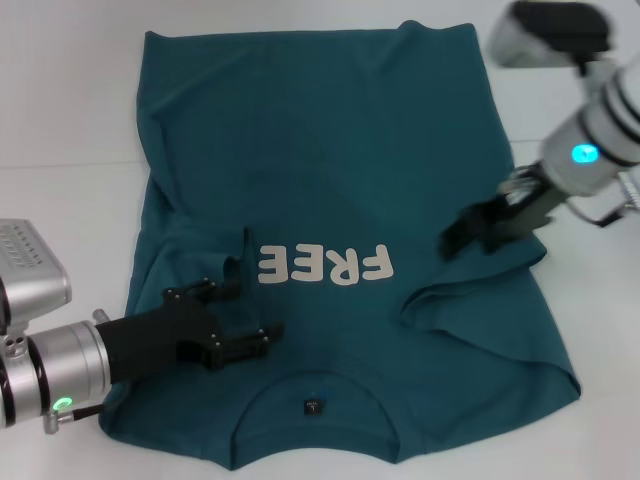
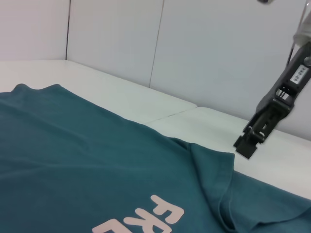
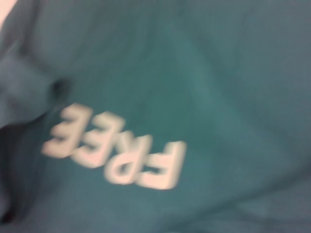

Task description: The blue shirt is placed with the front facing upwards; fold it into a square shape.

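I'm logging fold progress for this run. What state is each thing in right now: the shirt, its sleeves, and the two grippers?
blue shirt: front up, spread on the table, not yet square.
left sleeve: folded in over the chest.
right sleeve: folded in, bunched.
left gripper: open, low over the shirt near the collar.
right gripper: above the right sleeve, holding nothing visible.

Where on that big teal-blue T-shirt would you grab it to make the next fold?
Probably the hem corners of the teal-blue cotton T-shirt, approached from each outer side. Both sleeves already lie folded inward, so the body is a long rectangle. The left gripper and right gripper sit by the sleeves.
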`<action>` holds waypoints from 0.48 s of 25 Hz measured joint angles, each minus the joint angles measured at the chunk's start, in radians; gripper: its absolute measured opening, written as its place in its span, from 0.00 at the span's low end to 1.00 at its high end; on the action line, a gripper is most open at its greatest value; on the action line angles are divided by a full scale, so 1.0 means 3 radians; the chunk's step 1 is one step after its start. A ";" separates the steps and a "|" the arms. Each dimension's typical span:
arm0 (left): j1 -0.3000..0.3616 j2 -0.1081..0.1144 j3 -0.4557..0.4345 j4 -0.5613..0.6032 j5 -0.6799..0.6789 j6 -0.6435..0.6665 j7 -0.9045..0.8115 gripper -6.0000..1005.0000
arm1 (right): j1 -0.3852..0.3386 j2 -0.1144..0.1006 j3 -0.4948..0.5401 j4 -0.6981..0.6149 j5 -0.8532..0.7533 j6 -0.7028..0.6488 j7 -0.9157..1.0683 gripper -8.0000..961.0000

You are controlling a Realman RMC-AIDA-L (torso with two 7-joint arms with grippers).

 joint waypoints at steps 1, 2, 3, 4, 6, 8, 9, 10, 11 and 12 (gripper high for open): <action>0.0000 -0.0001 -0.0001 0.0000 0.0000 0.0001 0.0001 0.87 | -0.0061 -0.0041 0.0074 0.0027 -0.0003 0.0057 0.0043 0.51; 0.0001 -0.0003 0.0000 0.0000 0.0000 0.0001 0.0007 0.87 | -0.0114 -0.0073 0.0148 0.0064 0.0010 0.0114 0.0069 0.56; 0.0004 -0.0004 -0.0001 0.0000 0.0000 0.0001 0.0014 0.87 | -0.0182 -0.0109 0.0247 0.0116 0.0029 0.0167 0.0091 0.61; 0.0007 -0.0004 0.0000 0.0000 0.0000 0.0001 0.0018 0.87 | -0.0255 -0.0138 0.0344 0.0163 0.0067 0.0223 0.0096 0.66; 0.0018 -0.0004 -0.0001 0.0001 0.0000 0.0001 0.0023 0.87 | -0.0391 -0.0175 0.0512 0.0226 0.0179 0.0329 0.0087 0.67; 0.0023 -0.0003 -0.0001 0.0004 0.0000 0.0000 0.0024 0.87 | -0.0532 -0.0193 0.0612 0.0248 0.0342 0.0445 0.0069 0.69; 0.0022 -0.0003 0.0000 0.0007 0.0000 0.0001 0.0027 0.87 | -0.0589 -0.0198 0.0634 0.0248 0.0421 0.0496 0.0064 0.69; 0.0020 -0.0003 -0.0001 0.0012 0.0000 0.0000 0.0030 0.87 | -0.0625 -0.0202 0.0638 0.0249 0.0470 0.0537 0.0062 0.69; 0.0012 -0.0003 -0.0001 0.0016 0.0000 0.0000 0.0033 0.87 | -0.0663 -0.0206 0.0640 0.0250 0.0509 0.0580 0.0060 0.69; 0.0008 -0.0002 0.0000 0.0017 0.0000 0.0001 0.0034 0.87 | -0.0688 -0.0208 0.0637 0.0250 0.0519 0.0618 0.0059 0.69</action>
